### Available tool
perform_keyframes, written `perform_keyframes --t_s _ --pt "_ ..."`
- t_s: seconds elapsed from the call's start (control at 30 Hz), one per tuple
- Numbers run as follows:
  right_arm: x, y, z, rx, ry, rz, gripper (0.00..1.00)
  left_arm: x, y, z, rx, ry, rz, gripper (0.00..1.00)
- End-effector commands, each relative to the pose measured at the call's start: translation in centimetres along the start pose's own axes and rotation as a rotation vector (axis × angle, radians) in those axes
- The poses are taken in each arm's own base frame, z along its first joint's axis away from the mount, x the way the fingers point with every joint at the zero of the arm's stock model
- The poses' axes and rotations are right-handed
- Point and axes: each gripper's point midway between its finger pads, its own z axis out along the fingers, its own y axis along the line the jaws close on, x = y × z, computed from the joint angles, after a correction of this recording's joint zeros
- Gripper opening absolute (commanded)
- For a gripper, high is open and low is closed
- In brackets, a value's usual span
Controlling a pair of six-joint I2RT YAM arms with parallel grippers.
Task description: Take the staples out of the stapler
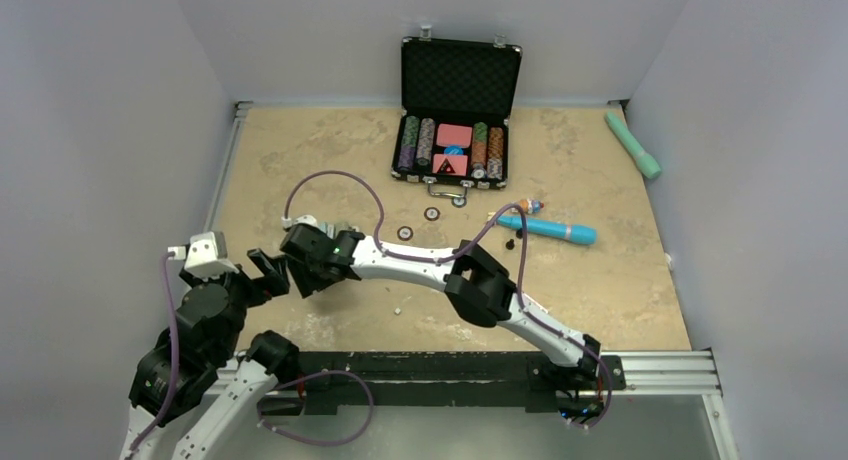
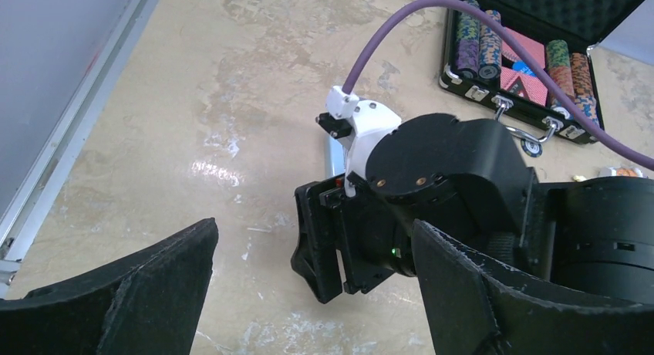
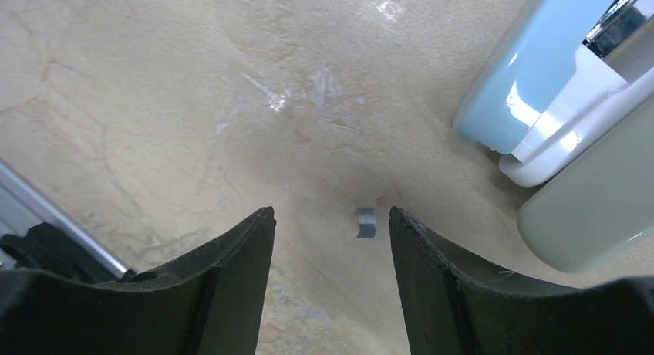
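Found right claw parted, astride small grey metal staple piece on beige table, pale blue plastic stapler nearby; left claw spread wide, empty.

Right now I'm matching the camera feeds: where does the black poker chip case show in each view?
Top external: poker chip case at top centre, lid open.
Left wrist: the case in the upper right corner, partly cut off.
Right wrist: not in view.
Shared landmark: the marbled tabletop, in all three.
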Motion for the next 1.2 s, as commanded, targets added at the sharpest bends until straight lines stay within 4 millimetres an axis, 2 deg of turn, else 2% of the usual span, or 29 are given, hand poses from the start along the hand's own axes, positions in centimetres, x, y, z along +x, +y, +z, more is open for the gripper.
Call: perform_keyframes --t_s 0.0,0.1,0.33,0.57,0.7,0.97,1.17 --pt "-1.0 -0.6 -0.7 0.067 -0.039 -0.033 0.6 -0.4 -0.9 0.4 0.03 -0.009 0.02 0.99" --pt "-0.8 -1.2 -0.3 0.097 -0.035 -0.048 0.58 -0.4 -1.0 0.5 0.034 -0.005 0.025 0.99" --pt "-0.4 -0.8 0.1 0.098 -0.031 -0.078 0.54 -0.3 -1.2 0.6 0.039 0.003 0.03 0.99" --pt "1.3 0.5 0.2 0.091 -0.013 -0.16 0.51 -0.3 -1.2 0.6 0.04 0.002 0.029 0.99" --pt "2.0 0.0 0.6 0.111 0.004 -0.175 0.49 -0.3 -1.2 0.6 0.04 0.006 0.031 0.99" --pt "2.6 -0.6 1.1 0.135 0.019 -0.181 0.45 -0.3 -1.2 0.5 0.043 0.001 0.028 0.99" --pt "2.1 -0.3 1.0 0.128 0.003 -0.175 0.44 -0.2 -1.2 0.5 0.047 0.004 0.03 0.99"
